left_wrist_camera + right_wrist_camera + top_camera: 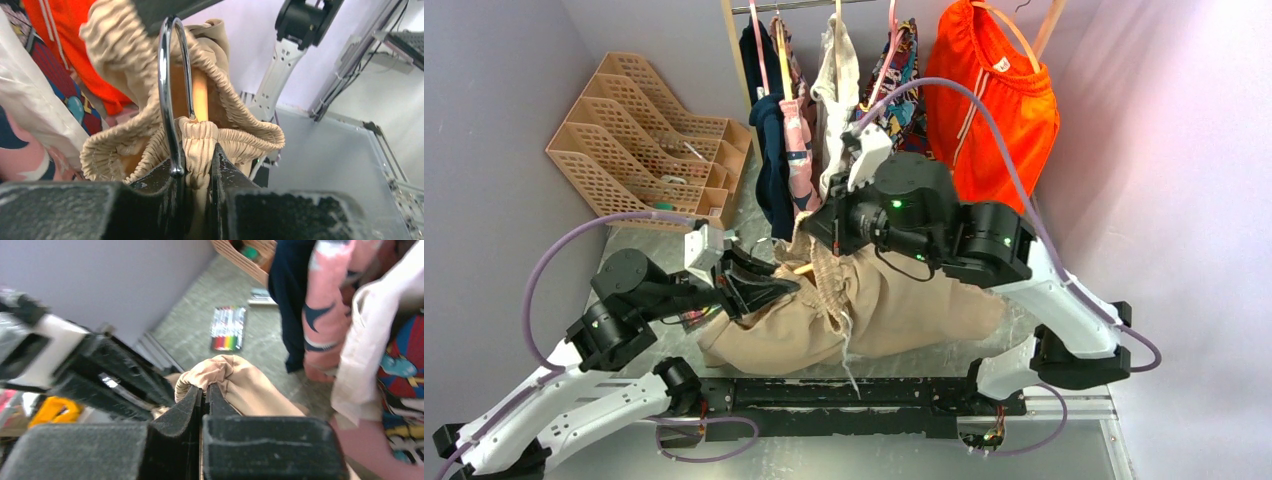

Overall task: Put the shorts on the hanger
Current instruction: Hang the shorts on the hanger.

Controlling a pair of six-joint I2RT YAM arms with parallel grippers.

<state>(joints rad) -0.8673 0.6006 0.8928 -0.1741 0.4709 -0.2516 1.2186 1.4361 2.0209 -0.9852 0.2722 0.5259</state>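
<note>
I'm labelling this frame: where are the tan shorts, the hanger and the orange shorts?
tan shorts (914, 300): top view, leg fabric.
hanger (162, 90): left wrist view, metal hook.
orange shorts (999, 110): top view, front panel.

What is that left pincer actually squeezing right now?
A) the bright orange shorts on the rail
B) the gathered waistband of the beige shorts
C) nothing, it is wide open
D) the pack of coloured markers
B: in the left wrist view the left pincer is closed on the ruffled elastic waistband of the beige shorts, with the hanger's metal hook right beside the pinched fabric.
</note>
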